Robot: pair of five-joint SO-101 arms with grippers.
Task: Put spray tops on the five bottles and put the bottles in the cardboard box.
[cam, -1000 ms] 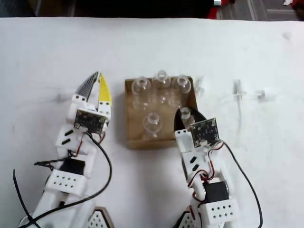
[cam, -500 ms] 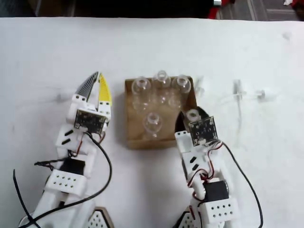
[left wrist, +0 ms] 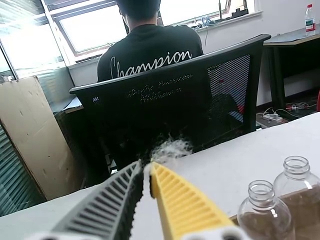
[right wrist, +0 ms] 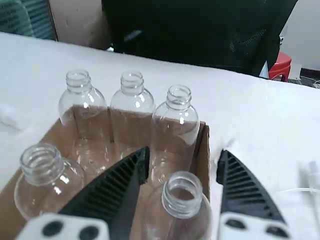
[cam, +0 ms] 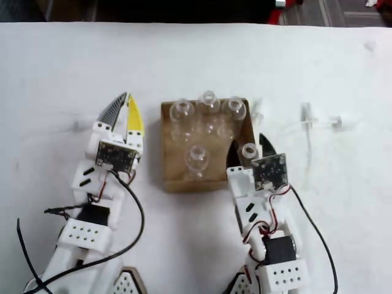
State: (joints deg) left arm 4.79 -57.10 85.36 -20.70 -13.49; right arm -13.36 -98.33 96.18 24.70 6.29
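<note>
The cardboard box [cam: 169, 174] sits mid-table with five clear, open-necked bottles. Three stand along its far side [cam: 209, 99], one sits in the middle [cam: 197, 157], and one [cam: 248, 150] is at the near right corner. My right gripper [cam: 250, 139] is open, its black fingers on either side of that corner bottle [right wrist: 182, 204] with a gap on both sides. Left of the box, my left gripper [cam: 127, 98] is shut on nothing, grey and yellow fingers [left wrist: 170, 200] pressed together. Clear spray tops [cam: 306, 116] lie on the table right of the box.
Another clear spray part [cam: 340, 120] lies farther right, and one [cam: 258, 114] rests by the box's far right corner. White table surface stretches to the far side and to the left. The far table edge [cam: 196, 23] borders a dark floor.
The right gripper's fingers have spread apart and let go of the corner bottle, which shifted slightly right and nearer. The arm drew back a little. The left arm stayed still.
</note>
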